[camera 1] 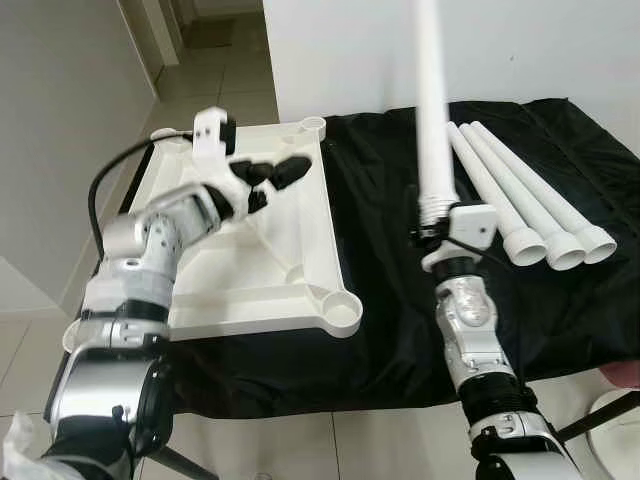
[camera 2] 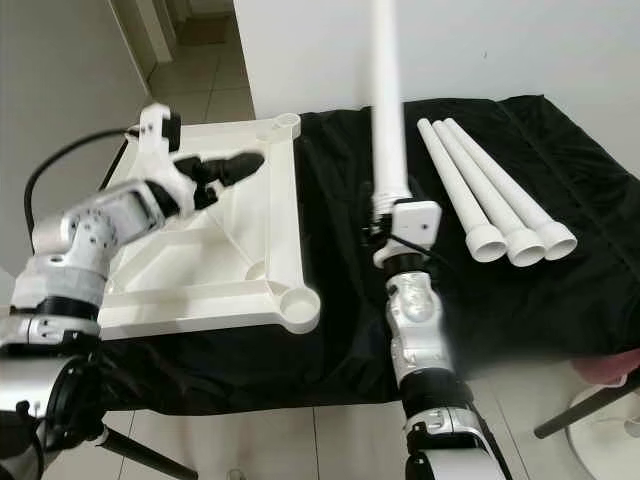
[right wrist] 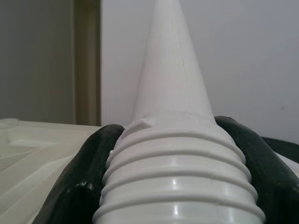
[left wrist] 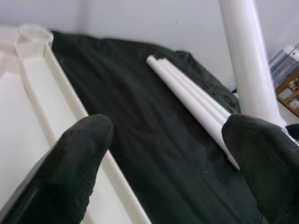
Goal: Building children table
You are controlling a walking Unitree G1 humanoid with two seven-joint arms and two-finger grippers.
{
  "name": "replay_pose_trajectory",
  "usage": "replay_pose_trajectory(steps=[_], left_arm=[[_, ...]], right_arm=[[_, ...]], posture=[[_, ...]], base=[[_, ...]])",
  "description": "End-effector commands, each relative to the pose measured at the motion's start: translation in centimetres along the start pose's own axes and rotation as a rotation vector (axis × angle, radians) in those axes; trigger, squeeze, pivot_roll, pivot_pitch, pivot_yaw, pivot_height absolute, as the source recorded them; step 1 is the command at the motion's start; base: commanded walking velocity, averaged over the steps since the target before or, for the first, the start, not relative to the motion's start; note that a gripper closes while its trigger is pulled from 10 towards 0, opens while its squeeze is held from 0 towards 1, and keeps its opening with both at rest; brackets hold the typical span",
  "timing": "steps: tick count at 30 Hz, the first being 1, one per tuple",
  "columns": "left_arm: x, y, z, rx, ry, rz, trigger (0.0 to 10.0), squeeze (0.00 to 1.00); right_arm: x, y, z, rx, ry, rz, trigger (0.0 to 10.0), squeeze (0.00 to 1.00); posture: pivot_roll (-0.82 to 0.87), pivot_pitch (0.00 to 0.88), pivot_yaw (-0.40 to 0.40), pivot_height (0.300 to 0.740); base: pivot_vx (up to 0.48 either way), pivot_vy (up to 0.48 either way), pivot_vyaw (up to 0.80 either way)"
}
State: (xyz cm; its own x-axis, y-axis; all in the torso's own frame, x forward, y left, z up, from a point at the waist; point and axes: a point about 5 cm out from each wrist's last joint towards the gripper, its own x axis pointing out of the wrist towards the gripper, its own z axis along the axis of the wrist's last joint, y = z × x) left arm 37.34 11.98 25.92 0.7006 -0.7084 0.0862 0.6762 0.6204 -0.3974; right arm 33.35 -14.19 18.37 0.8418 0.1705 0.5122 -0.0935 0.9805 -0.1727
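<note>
the right gripper clamps the table leg at its threaded end, upright, ready for a corner socket. the tabletop lies inverted on the black cloth, sockets up. the left gripper hovers over it, fingers spread and empty; three spare legs lie alongside.

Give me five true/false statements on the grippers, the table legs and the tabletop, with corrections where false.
1. The right gripper is shut on a white table leg held upright. True.
2. Two spare legs lie on the black cloth. False: three spare legs lie side by side on the black cloth.
3. The left gripper is open, over the tabletop. True.
4. The tabletop lies with its smooth face up. False: its ribbed underside with round corner sockets faces up.
5. The right gripper grips the leg at its plain end. False: its fingers clamp the threaded end.
</note>
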Motion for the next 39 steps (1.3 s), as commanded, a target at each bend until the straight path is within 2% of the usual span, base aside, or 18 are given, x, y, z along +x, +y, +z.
replay_pose_trajectory(steps=[1, 3, 5, 7, 10, 18, 22, 30, 32, 39], left_arm=[[0.0, -0.4, -0.5, -0.025, 0.036, -0.132, 10.0, 0.00], [0.3, -0.8, -0.1, -0.054, 0.026, -0.152, 10.0, 0.00], [1.1, -1.9, 0.6, -0.086, 0.006, -0.204, 10.0, 0.00], [1.1, -1.9, 0.6, -0.086, 0.006, -0.204, 10.0, 0.00], [2.4, -3.2, 0.9, -0.090, 0.001, -0.240, 10.0, 0.00], [3.4, -4.1, 1.7, -0.130, 0.002, -0.277, 10.0, 0.00], [3.7, -4.2, 2.0, -0.117, 0.009, -0.273, 10.0, 0.00], [4.0, -3.9, 2.2, -0.106, 0.016, -0.254, 10.0, 0.00], [4.2, -3.2, 3.4, -0.119, -0.003, -0.188, 10.0, 0.00], [3.9, -2.1, 5.5, -0.143, -0.056, -0.107, 10.0, 0.00]], right_arm=[[-0.1, 0.8, 0.5, -0.013, -0.036, 0.044, 10.0, 0.00], [-0.1, 1.1, 0.5, -0.022, -0.042, 0.067, 10.0, 0.00], [0.0, 1.7, 0.7, -0.038, -0.053, 0.118, 10.0, 0.00], [0.0, 1.7, 0.7, -0.038, -0.053, 0.118, 10.0, 0.00], [0.3, 3.0, 0.9, -0.029, -0.065, 0.198, 10.0, 0.00], [0.5, 3.9, 1.2, -0.048, -0.080, 0.263, 10.0, 0.00], [0.2, 4.4, 1.4, -0.102, -0.105, 0.307, 10.0, 0.00], [-0.4, 4.6, 1.4, -0.126, -0.111, 0.327, 10.0, 0.00], [-1.6, 5.2, 1.2, -0.172, -0.124, 0.348, 10.0, 0.00], [-3.3, 5.8, 0.6, -0.183, -0.109, 0.335, 10.0, 0.00]], posture=[[-0.08, 0.000, 0.119, 0.740], [-0.08, 0.000, 0.114, 0.740], [-0.08, 0.000, 0.104, 0.740], [-0.08, 0.000, 0.104, 0.740], [-0.07, 0.000, 0.100, 0.740], [-0.08, 0.000, 0.101, 0.740], [-0.08, 0.000, 0.105, 0.740], [-0.08, 0.000, 0.112, 0.740], [-0.08, 0.000, 0.113, 0.740], [-0.08, 0.000, 0.123, 0.740]], base=[[0.000, 0.000, 0.00], [0.000, 0.000, 0.00], [0.000, 0.000, 0.00], [0.000, 0.000, 0.00], [0.000, 0.000, 0.00], [0.000, 0.000, 0.00], [0.000, 0.000, 0.00], [0.000, 0.000, 0.00], [0.000, 0.000, 0.00], [0.000, 0.000, 0.00]])
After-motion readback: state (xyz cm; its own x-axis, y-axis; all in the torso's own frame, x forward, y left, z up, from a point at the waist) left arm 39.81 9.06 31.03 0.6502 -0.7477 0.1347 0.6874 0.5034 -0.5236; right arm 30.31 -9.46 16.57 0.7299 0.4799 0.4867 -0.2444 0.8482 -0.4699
